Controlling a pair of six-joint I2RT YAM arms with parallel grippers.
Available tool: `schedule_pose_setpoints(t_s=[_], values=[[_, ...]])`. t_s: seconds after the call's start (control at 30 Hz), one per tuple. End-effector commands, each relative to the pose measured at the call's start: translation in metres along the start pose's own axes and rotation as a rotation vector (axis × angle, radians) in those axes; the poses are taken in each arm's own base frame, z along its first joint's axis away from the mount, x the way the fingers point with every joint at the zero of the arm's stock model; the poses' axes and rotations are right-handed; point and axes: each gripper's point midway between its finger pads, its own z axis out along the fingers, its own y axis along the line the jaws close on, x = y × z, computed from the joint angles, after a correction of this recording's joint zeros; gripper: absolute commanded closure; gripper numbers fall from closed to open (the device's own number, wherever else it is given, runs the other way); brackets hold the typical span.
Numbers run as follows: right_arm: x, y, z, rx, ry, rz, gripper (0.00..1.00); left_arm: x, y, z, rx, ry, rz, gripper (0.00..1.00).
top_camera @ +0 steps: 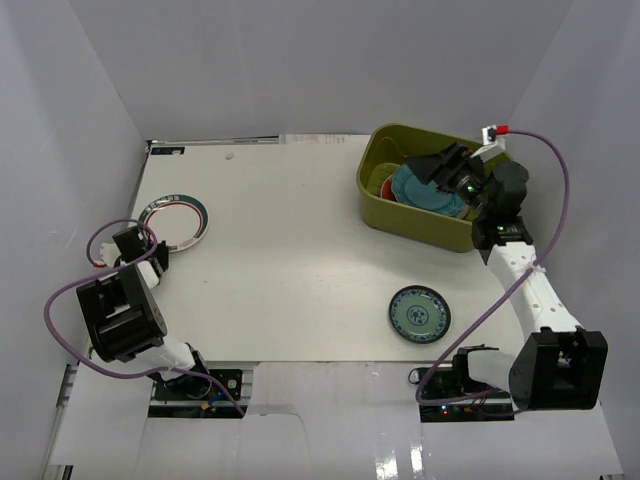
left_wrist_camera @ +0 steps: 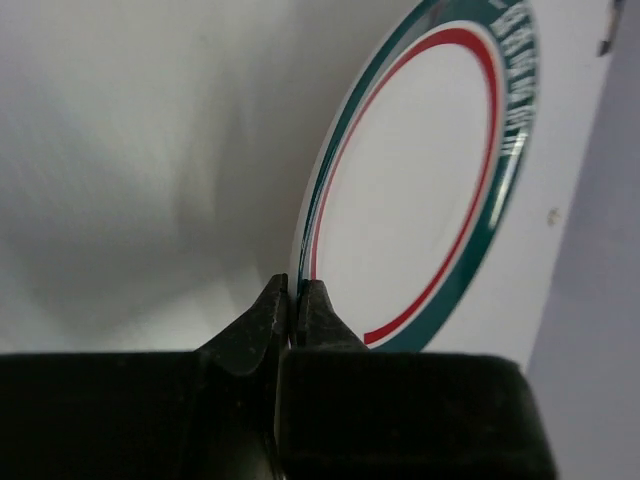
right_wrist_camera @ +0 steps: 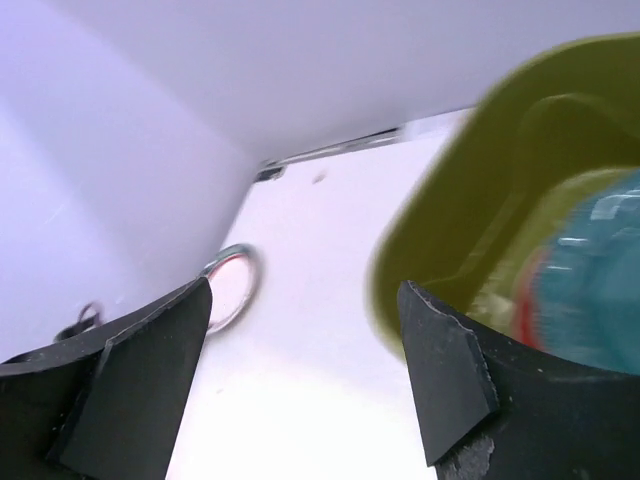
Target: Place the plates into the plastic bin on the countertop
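The olive-green plastic bin (top_camera: 420, 225) stands at the back right of the white countertop (top_camera: 290, 250). It holds a scalloped teal plate (top_camera: 425, 188) on top of a red one (top_camera: 384, 186). My right gripper (top_camera: 442, 168) hovers over the bin, open and empty; in the right wrist view its gripper (right_wrist_camera: 300, 335) shows the bin (right_wrist_camera: 470, 230) and the teal plate (right_wrist_camera: 600, 290). My left gripper (top_camera: 158, 252) is shut on the near rim of the green-rimmed white plate (top_camera: 175, 222), seen close in the left wrist view (left_wrist_camera: 420, 180). A small teal patterned plate (top_camera: 420, 313) lies on the countertop.
White walls close in the countertop at the back and on both sides. The arms' bases and purple cables (top_camera: 70, 290) sit at the near edge. The green-rimmed plate also shows far off in the right wrist view (right_wrist_camera: 232, 285).
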Motion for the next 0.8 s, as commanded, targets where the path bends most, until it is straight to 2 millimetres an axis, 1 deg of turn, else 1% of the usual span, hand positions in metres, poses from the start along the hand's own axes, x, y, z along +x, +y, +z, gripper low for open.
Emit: schedule_pose_setpoints(t_s=[0.0,0.03,0.07,0.1,0.13,0.17,0.2,0.23,0.27,0.3,0.33,0.37,0.4,0.43,0.47,0.5,0.53,0.6,0.67,0.7,0.73,0.77], values=[[0.024,0.092,0.002,-0.257,0.032,-0.039,0.19,0.023,0.011,-0.009,0.006,0.101,0.046,0.96],[0.035,0.103,0.005,-0.284,0.054,-0.042,0.18,0.026,0.007,-0.011,0.028,0.115,0.044,1.00],[0.058,0.129,0.006,-0.347,0.105,-0.051,0.17,0.034,0.002,-0.017,0.066,0.161,0.041,1.00],[0.065,0.142,0.009,-0.370,0.119,-0.057,0.16,0.035,-0.008,-0.022,0.114,0.173,0.040,1.00],[0.080,0.147,0.014,-0.379,0.155,-0.055,0.13,0.036,-0.022,-0.032,0.180,0.183,0.041,1.00],[0.091,0.156,0.017,-0.396,0.178,-0.054,0.12,0.040,-0.032,-0.041,0.227,0.205,0.026,1.00],[0.109,0.173,0.016,-0.432,0.218,-0.054,0.10,0.054,-0.043,-0.054,0.311,0.268,0.035,1.00],[0.119,0.173,0.025,-0.412,0.231,-0.050,0.07,0.061,-0.053,-0.065,0.368,0.306,0.038,1.00],[0.128,0.174,0.029,-0.401,0.251,-0.048,0.04,0.067,-0.067,-0.079,0.439,0.341,0.048,1.00],[0.140,0.181,0.031,-0.408,0.279,-0.061,0.02,0.079,-0.079,-0.093,0.504,0.391,0.066,1.00],[0.152,0.177,0.040,-0.381,0.321,-0.062,0.03,0.092,-0.087,-0.109,0.559,0.460,0.093,1.00],[0.162,0.180,0.043,-0.379,0.347,-0.064,0.05,0.103,-0.100,-0.128,0.627,0.494,0.134,1.00],[0.167,0.178,0.046,-0.367,0.359,-0.070,0.06,0.109,-0.104,-0.138,0.659,0.516,0.155,1.00],[0.178,0.170,0.052,-0.338,0.386,-0.080,0.06,0.116,-0.109,-0.152,0.701,0.549,0.181,1.00],[0.180,0.168,0.056,-0.327,0.391,-0.085,0.07,0.122,-0.112,-0.162,0.735,0.570,0.203,1.00],[0.185,0.164,0.058,-0.309,0.402,-0.091,0.07,0.130,-0.118,-0.178,0.784,0.597,0.230,1.00],[0.190,0.156,0.062,-0.286,0.410,-0.114,0.06,0.137,-0.118,-0.188,0.813,0.635,0.248,1.00],[0.197,0.143,0.064,-0.236,0.435,-0.137,0.05,0.146,-0.121,-0.205,0.862,0.670,0.283,1.00],[0.201,0.131,0.067,-0.190,0.443,-0.165,0.03,0.151,-0.122,-0.215,0.893,0.693,0.310,1.00],[0.201,0.129,0.068,-0.180,0.442,-0.174,0.03,0.154,-0.123,-0.222,0.912,0.702,0.323,1.00],[0.205,0.126,0.070,-0.170,0.454,-0.179,0.01,0.155,-0.124,-0.225,0.924,0.705,0.335,1.00],[0.206,0.125,0.071,-0.168,0.461,-0.184,0.03,0.159,-0.123,-0.230,0.938,0.727,0.348,1.00]])
